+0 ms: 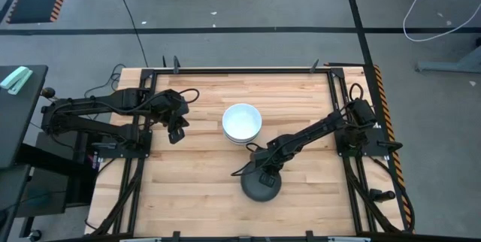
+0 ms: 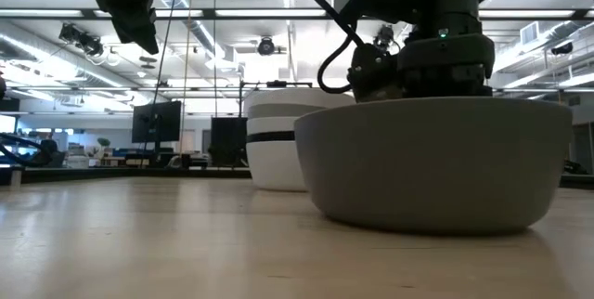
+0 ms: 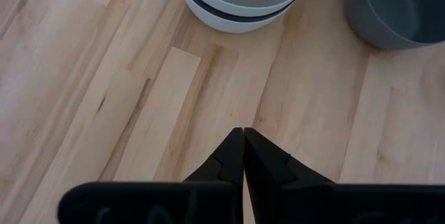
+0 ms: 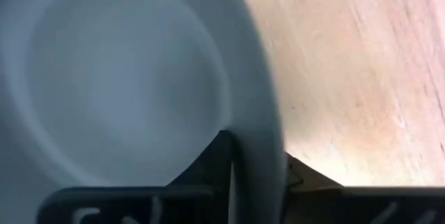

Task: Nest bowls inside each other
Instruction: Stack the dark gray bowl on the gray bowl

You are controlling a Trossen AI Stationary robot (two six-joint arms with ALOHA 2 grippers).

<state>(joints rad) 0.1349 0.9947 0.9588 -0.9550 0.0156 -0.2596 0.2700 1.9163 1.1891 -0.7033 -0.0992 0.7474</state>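
Right gripper (image 1: 264,176) pinches the dark grey bowl's (image 1: 261,188) rim — left gripper (image 1: 177,129) closed, empty, beside the stacked bowls (image 1: 242,122).

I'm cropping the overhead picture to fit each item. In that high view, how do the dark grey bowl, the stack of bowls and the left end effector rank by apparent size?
1. Dark grey bowl, partly covered by the right end effector.
2. Stack of bowls. It looks much the same width, so I would not rank these two firmly.
3. Left end effector, clearly smallest.
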